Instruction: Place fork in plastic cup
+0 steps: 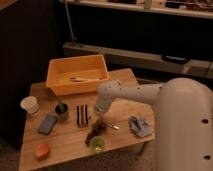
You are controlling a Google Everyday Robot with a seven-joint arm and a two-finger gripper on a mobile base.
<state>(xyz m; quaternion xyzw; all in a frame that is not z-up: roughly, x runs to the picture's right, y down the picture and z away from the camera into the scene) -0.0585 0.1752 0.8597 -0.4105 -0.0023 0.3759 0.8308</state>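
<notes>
The fork (112, 126) is a short shiny silver strip lying on the wooden table (65, 142), just right of the gripper. The plastic cup (97, 144), small and translucent light green, stands upright near the table's front edge. My gripper (95, 129) hangs from the white arm (125, 92) and points down at the table. It is directly above and behind the cup, with its dark tip close to the fork's left end. I cannot make out whether it touches the fork.
A yellow bin (75, 82) with a pale utensil inside stands at the back. On the left are a white paper cup (30, 105), a dark cup with a green stick (62, 111), a blue pad (48, 124) and an orange object (42, 150). A dark striped block (82, 115) lies beside the gripper, a blue cloth (140, 126) on the right.
</notes>
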